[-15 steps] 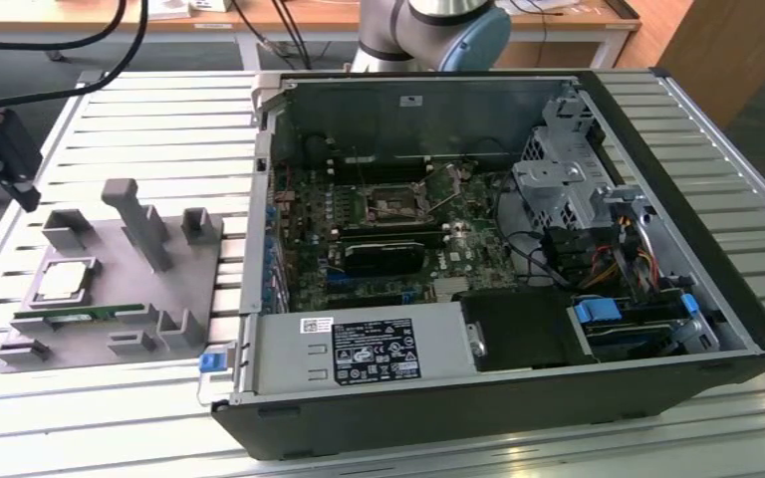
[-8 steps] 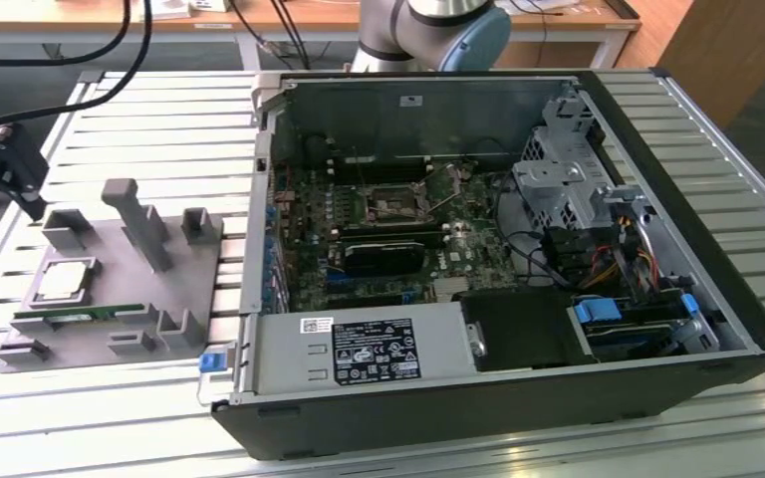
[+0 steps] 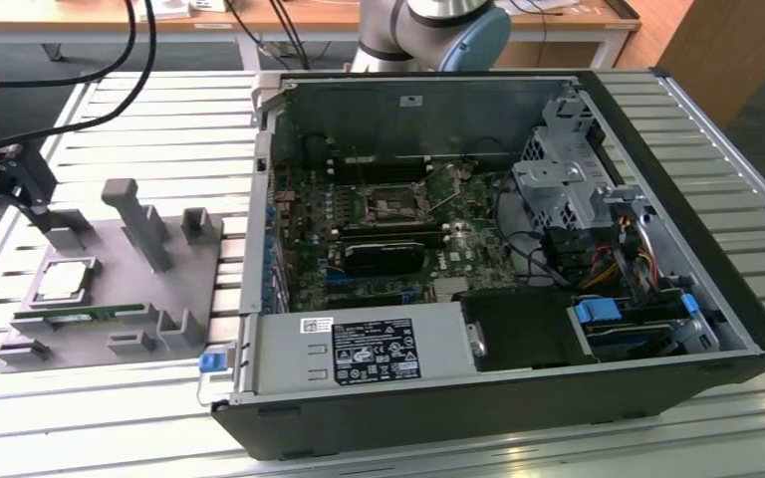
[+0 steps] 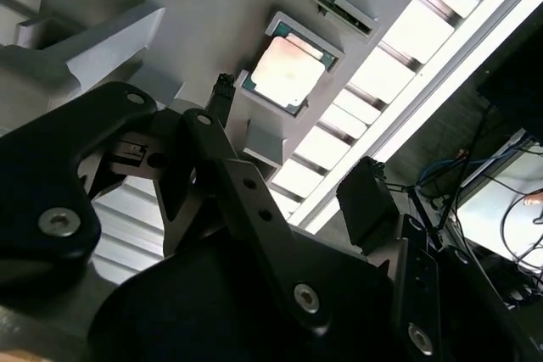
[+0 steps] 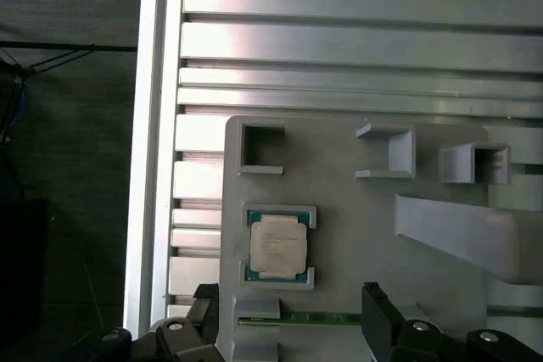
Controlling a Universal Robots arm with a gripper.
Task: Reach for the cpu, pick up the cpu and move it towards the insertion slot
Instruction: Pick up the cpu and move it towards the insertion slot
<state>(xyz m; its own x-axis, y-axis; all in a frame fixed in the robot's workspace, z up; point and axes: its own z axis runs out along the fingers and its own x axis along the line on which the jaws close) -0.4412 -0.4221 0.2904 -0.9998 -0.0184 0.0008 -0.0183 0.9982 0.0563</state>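
Slatted aluminium table bearing grey tray and open computer case; gripper, spread wide and empty, hovers near the cpu lying in the tray.

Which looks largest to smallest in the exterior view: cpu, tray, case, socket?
1. case
2. tray
3. cpu and socket: they look about alike, so they are not ranked.

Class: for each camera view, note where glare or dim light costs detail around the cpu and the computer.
In the second wrist view, glare washes the cpu to a pale blank and the table slats blow out white; in the first wrist view the cpu is evenly lit; in the exterior view, the computer case is dim inside.
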